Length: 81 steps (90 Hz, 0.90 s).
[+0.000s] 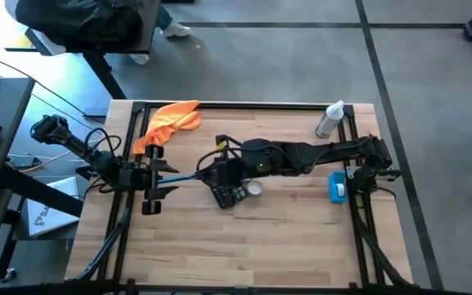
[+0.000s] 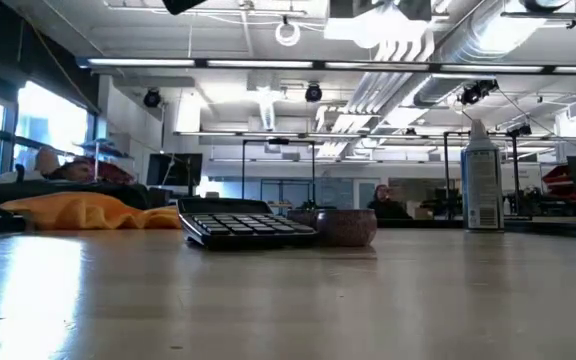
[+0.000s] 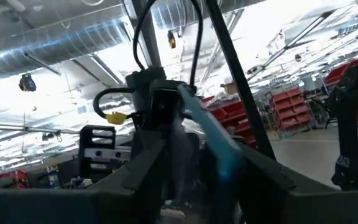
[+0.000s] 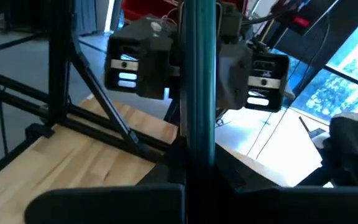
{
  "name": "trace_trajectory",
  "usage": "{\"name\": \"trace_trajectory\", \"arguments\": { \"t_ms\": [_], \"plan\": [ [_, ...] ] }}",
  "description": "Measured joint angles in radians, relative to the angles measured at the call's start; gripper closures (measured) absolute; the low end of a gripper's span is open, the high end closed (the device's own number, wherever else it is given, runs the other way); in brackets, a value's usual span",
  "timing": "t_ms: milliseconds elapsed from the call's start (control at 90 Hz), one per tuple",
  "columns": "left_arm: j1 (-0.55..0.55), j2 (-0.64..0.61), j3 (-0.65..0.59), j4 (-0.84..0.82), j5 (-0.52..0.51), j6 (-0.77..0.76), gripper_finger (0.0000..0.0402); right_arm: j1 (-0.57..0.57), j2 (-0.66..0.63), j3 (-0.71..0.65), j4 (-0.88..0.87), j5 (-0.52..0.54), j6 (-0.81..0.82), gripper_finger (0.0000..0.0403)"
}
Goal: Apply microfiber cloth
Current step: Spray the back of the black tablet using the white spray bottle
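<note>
Only the right gripper pinches the teal rod point(image 1: 185, 175) beside the calculator point(image 1: 229, 195); the microfiber cloth point(image 1: 169, 121) lies behind, untouched.

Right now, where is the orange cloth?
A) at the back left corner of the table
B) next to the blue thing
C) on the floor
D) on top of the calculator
A: in the high view the orange cloth lies crumpled at the table's back left corner, apart from the calculator.
</note>
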<state>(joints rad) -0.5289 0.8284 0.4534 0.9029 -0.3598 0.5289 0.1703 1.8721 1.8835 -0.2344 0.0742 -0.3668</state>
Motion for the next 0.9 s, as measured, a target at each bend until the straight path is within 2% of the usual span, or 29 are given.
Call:
{"name": "trace_trajectory", "arguments": {
  "t_ms": [122, 344, 444, 533, 767, 900],
  "plan": [
    [0.000, -0.001, 0.000, 0.021, 0.000, 0.001, 0.0285, 0.000, 0.000, 0.000, 0.005, 0.000, 0.000, 0.0403],
    [0.000, 0.001, 0.000, 0.022, 0.002, 0.022, 0.0374, -0.001, 0.000, 0.000, -0.001, 0.004, 0.008, 0.0403],
    [0.001, 0.001, 0.000, 0.025, 0.000, 0.034, 0.0391, 0.000, 0.000, 0.000, 0.000, 0.006, 0.010, 0.0403],
    [0.001, 0.001, 0.000, 0.024, 0.003, 0.033, 0.0386, 0.000, 0.000, 0.000, 0.000, 0.006, 0.009, 0.0403],
    [0.001, 0.015, 0.000, 0.020, 0.014, 0.022, 0.0328, 0.000, 0.000, 0.000, -0.008, 0.015, 0.000, 0.0403],
    [0.012, 0.018, 0.000, 0.021, 0.027, 0.018, 0.0318, 0.000, 0.000, 0.000, -0.006, 0.021, 0.003, 0.0403]
  ]
}}
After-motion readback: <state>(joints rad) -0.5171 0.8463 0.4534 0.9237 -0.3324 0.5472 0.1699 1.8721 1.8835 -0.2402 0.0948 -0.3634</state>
